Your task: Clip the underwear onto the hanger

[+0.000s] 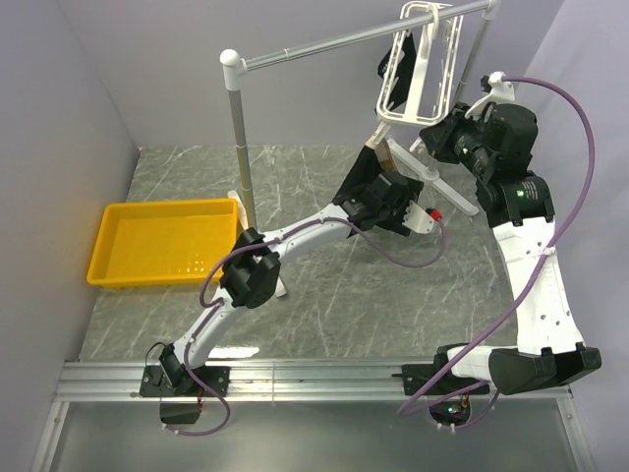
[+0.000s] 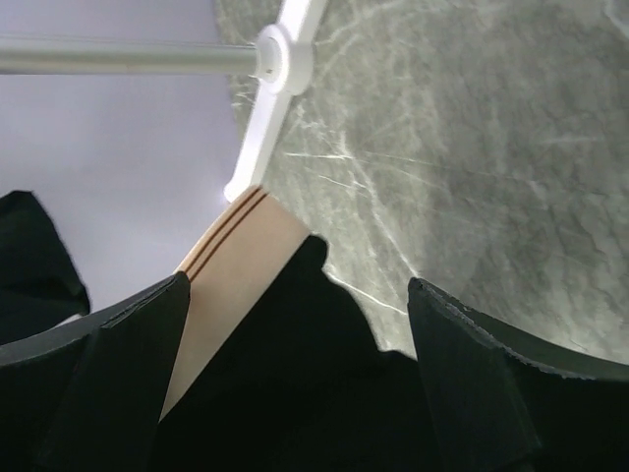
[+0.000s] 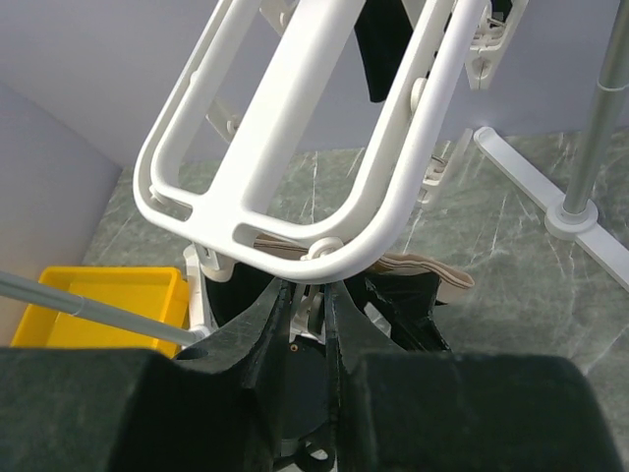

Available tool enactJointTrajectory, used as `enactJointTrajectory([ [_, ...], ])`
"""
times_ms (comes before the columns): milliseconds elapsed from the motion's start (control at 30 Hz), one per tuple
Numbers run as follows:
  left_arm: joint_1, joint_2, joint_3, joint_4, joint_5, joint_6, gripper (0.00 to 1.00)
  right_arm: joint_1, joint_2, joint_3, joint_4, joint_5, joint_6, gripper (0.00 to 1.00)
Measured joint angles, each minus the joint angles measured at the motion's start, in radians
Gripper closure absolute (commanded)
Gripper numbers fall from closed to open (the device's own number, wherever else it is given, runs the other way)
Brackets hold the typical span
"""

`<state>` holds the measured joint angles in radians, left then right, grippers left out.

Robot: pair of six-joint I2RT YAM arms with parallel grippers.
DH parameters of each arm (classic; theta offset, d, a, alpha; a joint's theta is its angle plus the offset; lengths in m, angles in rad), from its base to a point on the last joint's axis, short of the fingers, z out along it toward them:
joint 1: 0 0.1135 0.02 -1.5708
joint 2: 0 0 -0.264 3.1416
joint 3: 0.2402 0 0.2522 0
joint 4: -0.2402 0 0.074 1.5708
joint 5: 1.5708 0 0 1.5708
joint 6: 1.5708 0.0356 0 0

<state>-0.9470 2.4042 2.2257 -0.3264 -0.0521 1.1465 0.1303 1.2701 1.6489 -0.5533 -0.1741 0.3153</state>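
The white hanger (image 1: 432, 59) hangs from the rail at the back right; its slatted frame fills the right wrist view (image 3: 295, 128). My left gripper (image 1: 375, 175) is raised just below the frame's lower left corner. It is open at the black underwear (image 1: 359, 182). Bunched cloth fills part of the gap between its jaws (image 2: 295, 324), and the tan waistband (image 2: 236, 265) sticks out past them. My right gripper (image 1: 432, 138) is under the frame's lower edge, shut (image 3: 310, 295) on a small white clip (image 3: 314, 310). The waistband (image 3: 432, 267) lies just behind that clip.
A grey rail stand with an upright pole (image 1: 239, 128) and white feet (image 1: 447, 197) crosses the back. A smaller all-black garment (image 1: 388, 69) hangs on the hanger's far side. A yellow tray (image 1: 108, 236) sits at the left by the wall.
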Motion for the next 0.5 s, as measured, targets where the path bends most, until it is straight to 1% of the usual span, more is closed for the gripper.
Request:
enactJointTrajectory([
  [167,-0.001,0.000,-0.019,0.005,0.001,0.013,0.02,0.003,0.000,-0.001,0.000,0.002,-0.002,1.00],
  [367,-0.004,-0.003,-0.062,0.050,0.001,0.037,0.01,0.006,-0.003,-0.014,0.005,0.002,-0.003,1.00],
  [500,-0.006,-0.003,-0.051,0.040,-0.011,0.060,0.01,0.008,-0.005,-0.019,0.004,0.001,-0.006,1.00],
])
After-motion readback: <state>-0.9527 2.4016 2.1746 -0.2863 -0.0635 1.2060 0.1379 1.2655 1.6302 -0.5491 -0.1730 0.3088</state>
